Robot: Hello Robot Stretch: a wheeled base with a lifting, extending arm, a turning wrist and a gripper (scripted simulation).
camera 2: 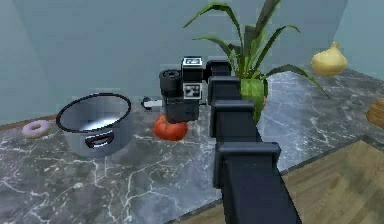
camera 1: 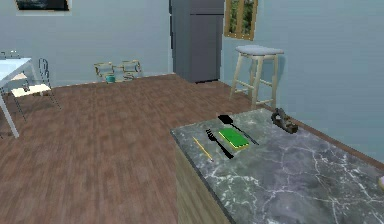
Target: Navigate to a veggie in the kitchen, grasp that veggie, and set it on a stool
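One tomato [camera 2: 170,130]: on the counter [camera 2: 60,180], right by the gripper [camera 2: 160,103].
Gripper: can't tell if it holds anything.
Lift: straight up, slowly.

Partly hidden behind gripper [camera 2: 155,102], right of pot [camera 2: 95,122]: red veggie [camera 2: 164,131]. Unclear whether held. Farther right, cropped: brown item [camera 2: 377,113].

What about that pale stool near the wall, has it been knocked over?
No, the stool stands upright on its legs, just beside the tall grey fridge.
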